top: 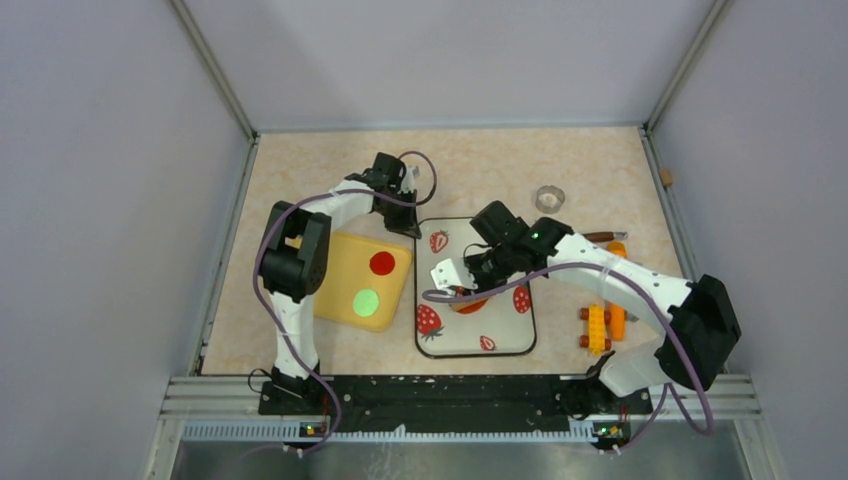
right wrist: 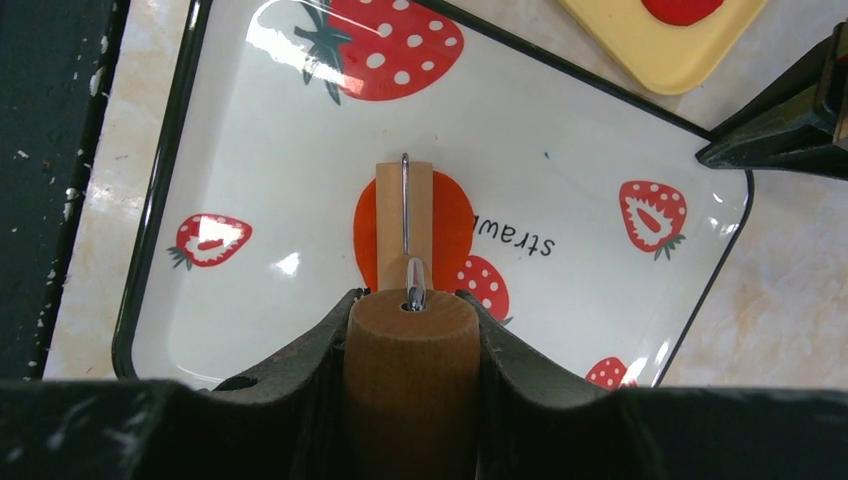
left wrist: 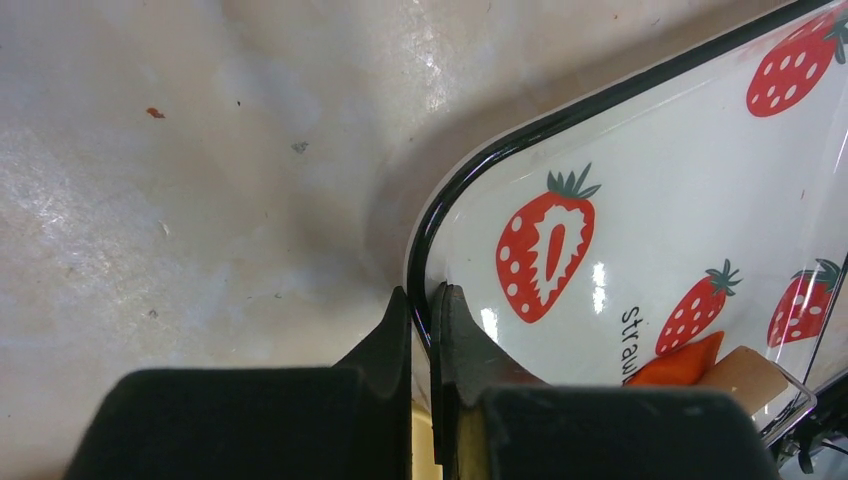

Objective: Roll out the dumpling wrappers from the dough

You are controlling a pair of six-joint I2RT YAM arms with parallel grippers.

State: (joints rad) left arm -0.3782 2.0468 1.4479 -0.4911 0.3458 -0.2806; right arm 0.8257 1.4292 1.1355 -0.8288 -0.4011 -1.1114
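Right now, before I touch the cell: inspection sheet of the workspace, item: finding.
Surface: beige marbled table, a few small specks in the left wrist view.
Job's things: orange dough on the strawberry tray, under the wooden roller; red disc and green disc on the yellow board.
Clutter: metal ring beyond the tray; toy blocks to its right.
Tools: left tool shut on the tray's rim at its far-left corner; right tool shut on the roller's handle.
Cables: purple cables along both arms; no snag seen.
Surroundings: grey walls; metal rail at the near edge.
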